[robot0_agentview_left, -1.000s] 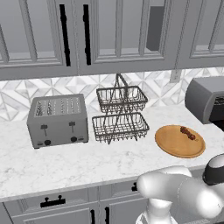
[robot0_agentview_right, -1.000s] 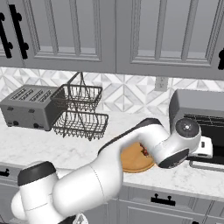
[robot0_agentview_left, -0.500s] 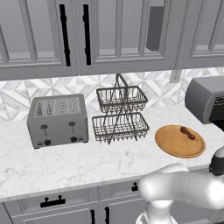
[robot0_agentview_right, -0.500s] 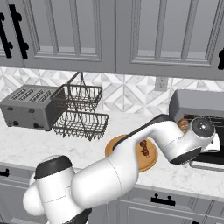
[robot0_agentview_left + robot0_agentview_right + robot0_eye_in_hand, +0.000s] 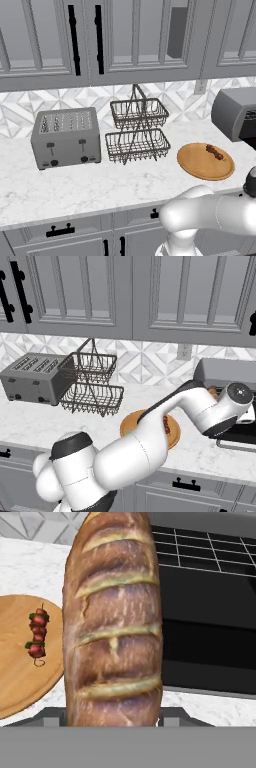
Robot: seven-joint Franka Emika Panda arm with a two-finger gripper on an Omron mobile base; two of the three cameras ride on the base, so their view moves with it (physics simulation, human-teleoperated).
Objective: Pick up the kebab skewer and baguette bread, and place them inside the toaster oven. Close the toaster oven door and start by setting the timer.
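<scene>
The gripper (image 5: 112, 722) pinches the golden-brown slashed baguette bread (image 5: 114, 619) upright before the wide grey toaster oven (image 5: 205, 602) at far right, its door down so the wire rack can receive it. The dark red kebab skewer (image 5: 37, 636) waits on the round wooden board (image 5: 20, 662) to its left.

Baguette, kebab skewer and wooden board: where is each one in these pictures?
baguette (image 5: 114, 627), hand view, middle of its slashed crust.
kebab skewer (image 5: 37, 638), hand view, on the meat chunks.
wooden board (image 5: 200, 165), left base view, bare part of its top.
</scene>
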